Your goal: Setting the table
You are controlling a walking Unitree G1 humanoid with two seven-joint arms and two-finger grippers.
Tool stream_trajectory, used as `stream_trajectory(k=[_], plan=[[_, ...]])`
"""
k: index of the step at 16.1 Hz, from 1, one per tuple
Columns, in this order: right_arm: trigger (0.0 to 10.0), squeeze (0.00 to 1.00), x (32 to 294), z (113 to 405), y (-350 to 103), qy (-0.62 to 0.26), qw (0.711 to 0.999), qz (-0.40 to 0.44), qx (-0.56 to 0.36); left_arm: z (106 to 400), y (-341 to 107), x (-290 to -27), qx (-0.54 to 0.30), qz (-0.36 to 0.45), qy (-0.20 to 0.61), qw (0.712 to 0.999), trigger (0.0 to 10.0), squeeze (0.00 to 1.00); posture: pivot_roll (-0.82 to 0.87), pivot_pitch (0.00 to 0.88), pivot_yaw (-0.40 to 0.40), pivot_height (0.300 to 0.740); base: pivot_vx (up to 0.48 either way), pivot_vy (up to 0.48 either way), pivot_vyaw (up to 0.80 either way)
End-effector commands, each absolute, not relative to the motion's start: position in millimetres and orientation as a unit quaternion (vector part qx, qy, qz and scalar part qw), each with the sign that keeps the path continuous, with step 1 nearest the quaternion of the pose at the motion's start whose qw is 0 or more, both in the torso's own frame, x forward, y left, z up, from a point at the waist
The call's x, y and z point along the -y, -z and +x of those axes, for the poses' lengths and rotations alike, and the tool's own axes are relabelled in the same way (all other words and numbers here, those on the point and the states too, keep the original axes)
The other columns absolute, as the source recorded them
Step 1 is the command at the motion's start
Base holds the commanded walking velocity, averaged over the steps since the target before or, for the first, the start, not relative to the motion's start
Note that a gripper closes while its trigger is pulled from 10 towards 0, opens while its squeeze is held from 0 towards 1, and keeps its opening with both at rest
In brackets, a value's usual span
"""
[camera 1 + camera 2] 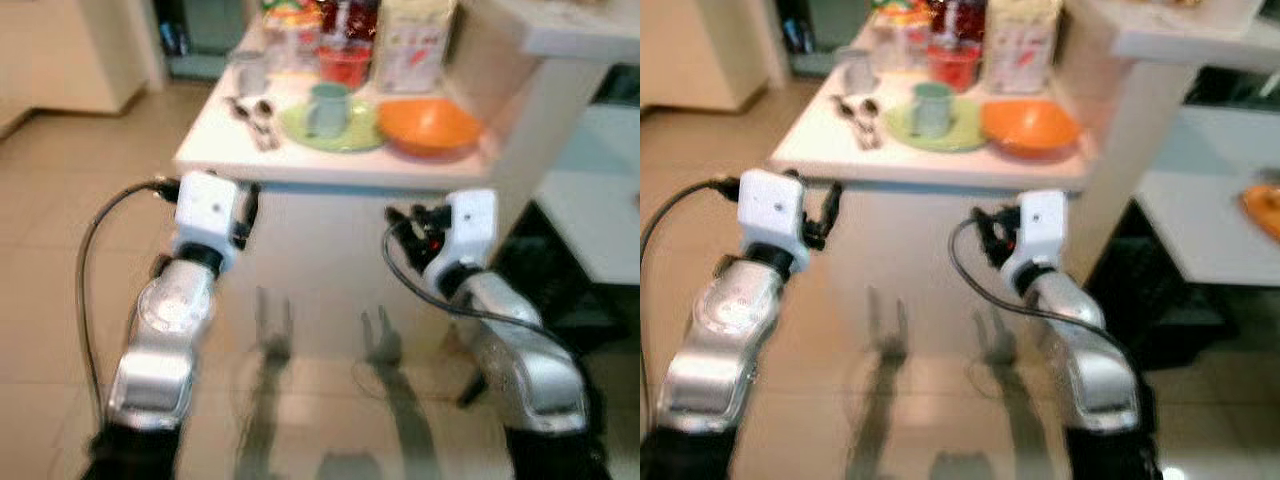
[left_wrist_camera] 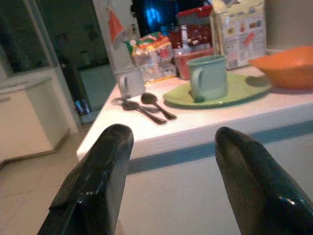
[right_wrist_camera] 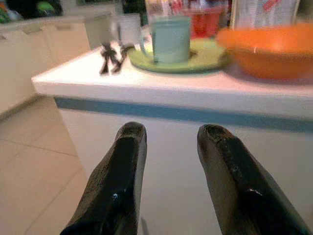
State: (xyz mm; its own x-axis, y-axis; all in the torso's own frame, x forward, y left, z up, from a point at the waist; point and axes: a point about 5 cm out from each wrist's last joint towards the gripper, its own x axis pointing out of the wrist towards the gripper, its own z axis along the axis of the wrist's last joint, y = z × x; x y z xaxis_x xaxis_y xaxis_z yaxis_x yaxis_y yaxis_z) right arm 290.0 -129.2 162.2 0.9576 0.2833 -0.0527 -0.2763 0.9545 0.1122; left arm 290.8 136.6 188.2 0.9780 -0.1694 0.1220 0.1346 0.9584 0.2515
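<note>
On the white table (image 1: 330,165), a pale green mug (image 1: 327,108) stands on a green plate (image 1: 335,130), between spoons (image 1: 255,118) and an orange bowl (image 1: 428,127). Left gripper (image 2: 168,161) and right gripper (image 3: 168,156) are held level in front of the table edge, fingers apart, empty. Packages behind are blurred.

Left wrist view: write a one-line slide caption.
Open left gripper faces a white table holding a green mug on a green plate, spoons and an orange bowl.
</note>
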Motion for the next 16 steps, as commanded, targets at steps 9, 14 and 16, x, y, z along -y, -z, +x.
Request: stream_trajectory(k=[9,14,16], plan=[[10.0,0.00,130,290,-167,-0.134,0.990,0.050,-0.019,290,-194,-134,0.083,0.174,0.087,0.977,10.0,0.00,0.02,0.000,-0.030,0.740,0.000,0.298,0.00],[10.0,0.00,134,293,-173,-0.124,0.991,0.045,-0.010,291,-197,-143,0.089,0.127,0.047,0.987,10.0,0.00,0.02,0.000,-0.028,0.740,0.000,-0.096,0.00],[10.0,0.00,136,297,-178,-0.116,0.992,0.042,0.001,292,-197,-143,0.085,0.127,0.051,0.987,10.0,0.00,0.02,0.000,-0.029,0.740,0.000,0.000,0.00]])
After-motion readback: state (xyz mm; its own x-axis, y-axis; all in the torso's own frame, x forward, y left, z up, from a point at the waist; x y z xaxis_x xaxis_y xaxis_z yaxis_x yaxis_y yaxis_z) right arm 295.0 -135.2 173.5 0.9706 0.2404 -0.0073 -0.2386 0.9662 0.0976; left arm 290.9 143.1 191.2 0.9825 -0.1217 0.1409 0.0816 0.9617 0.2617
